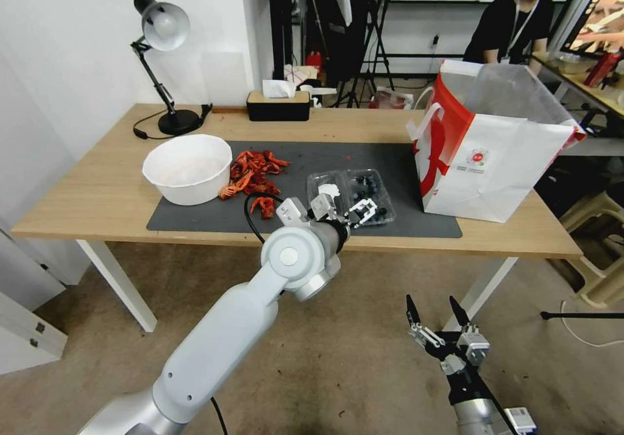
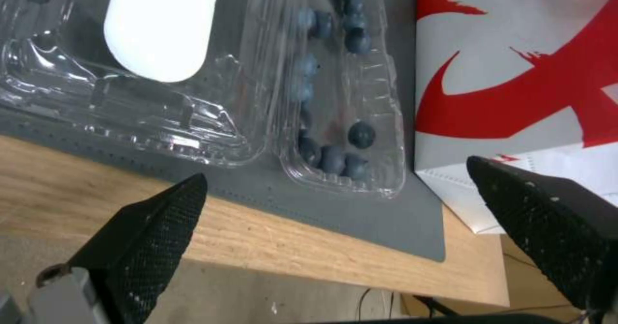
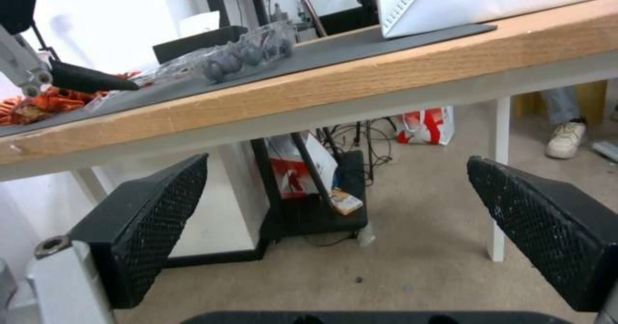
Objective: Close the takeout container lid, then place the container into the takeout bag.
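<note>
The takeout container [image 1: 372, 196] lies open on the dark mat, blueberries in its tray [image 2: 335, 97]. Its lid [image 1: 325, 188] is folded flat beside the tray on the side away from the bag, and carries a white oblong label [image 2: 161, 24]. My left gripper [image 1: 344, 212] [image 2: 336, 169] hovers open over the mat's near edge, just in front of the container, touching nothing. The takeout bag [image 1: 494, 155] [image 2: 515, 73] stands upright right of the container with its mouth open. My right gripper [image 1: 434, 311] [image 3: 338, 159] hangs open below the table's front edge.
A white bowl [image 1: 187, 167] and a pile of red shells [image 1: 253, 175] sit on the left of the mat [image 1: 390, 162]. A desk lamp [image 1: 162, 64] and a tissue box [image 1: 278, 105] stand at the back of the wooden table [image 1: 97, 201].
</note>
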Motion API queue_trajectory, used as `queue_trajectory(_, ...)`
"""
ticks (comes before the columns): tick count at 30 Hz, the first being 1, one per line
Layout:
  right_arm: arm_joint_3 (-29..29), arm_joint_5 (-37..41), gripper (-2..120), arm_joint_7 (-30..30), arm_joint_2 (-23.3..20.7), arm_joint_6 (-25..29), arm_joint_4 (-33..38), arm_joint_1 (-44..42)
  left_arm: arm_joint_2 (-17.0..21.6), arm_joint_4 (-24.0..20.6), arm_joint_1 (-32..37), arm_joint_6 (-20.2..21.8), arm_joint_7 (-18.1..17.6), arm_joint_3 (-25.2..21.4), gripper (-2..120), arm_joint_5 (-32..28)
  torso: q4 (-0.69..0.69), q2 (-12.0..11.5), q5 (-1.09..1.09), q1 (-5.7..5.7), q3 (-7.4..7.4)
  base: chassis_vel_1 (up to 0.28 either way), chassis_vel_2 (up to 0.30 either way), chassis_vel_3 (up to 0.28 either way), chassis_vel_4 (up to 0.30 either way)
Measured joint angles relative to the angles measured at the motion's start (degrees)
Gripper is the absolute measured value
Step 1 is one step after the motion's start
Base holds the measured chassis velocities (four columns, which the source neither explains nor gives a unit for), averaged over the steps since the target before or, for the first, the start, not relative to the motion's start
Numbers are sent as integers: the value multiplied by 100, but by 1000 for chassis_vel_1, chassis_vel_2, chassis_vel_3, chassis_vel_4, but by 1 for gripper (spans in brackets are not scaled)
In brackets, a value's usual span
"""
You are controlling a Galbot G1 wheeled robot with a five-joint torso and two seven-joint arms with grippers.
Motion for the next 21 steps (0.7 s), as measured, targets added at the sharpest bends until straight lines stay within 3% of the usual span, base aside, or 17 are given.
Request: queue_trajectory(21, -12, 33, 100, 20, -24, 19, -27, -6, -139, 233, 74, -76, 138, -7, 100, 197, 0, 0, 0, 0, 0, 0, 0, 0, 0)
